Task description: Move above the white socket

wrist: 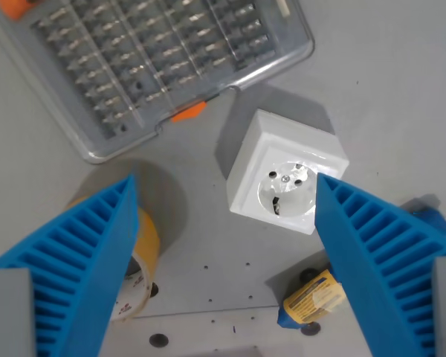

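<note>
Gripper [223,190] spread wide, holding nothing; white socket [286,171] sits toward the wrist view's right finger, seemingly partly under its tip. Shift slightly right and forward to centre it. Bit case [145,63] beyond, on worktop [401,97].

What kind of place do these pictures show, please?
Probably a workshop or lab bench. A clear plastic case of screwdriver bits, a loose white socket and a roll of yellow tape lie on a grey table with small holes.
</note>
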Controlling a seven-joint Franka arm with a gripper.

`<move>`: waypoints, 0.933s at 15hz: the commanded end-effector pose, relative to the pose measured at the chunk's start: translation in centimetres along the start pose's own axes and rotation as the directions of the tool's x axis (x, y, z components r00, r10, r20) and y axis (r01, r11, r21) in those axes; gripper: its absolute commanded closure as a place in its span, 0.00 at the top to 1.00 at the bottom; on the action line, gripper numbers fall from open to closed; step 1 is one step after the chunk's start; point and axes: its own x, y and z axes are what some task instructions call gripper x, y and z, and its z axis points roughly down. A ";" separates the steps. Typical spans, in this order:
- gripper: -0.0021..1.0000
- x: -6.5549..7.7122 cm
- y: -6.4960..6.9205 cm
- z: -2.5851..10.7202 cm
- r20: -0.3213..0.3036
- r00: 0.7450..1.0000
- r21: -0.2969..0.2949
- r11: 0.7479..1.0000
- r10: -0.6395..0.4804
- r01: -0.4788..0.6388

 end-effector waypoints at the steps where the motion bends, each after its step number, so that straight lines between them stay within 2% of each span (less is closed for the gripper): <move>1: 1.00 -1.3 0.7 1.0 -0.107 0.974 0.032 0.979 0.202 -0.199; 14: 1.00 -3.6 3.0 5.1 -0.094 0.936 0.057 0.940 0.340 -0.336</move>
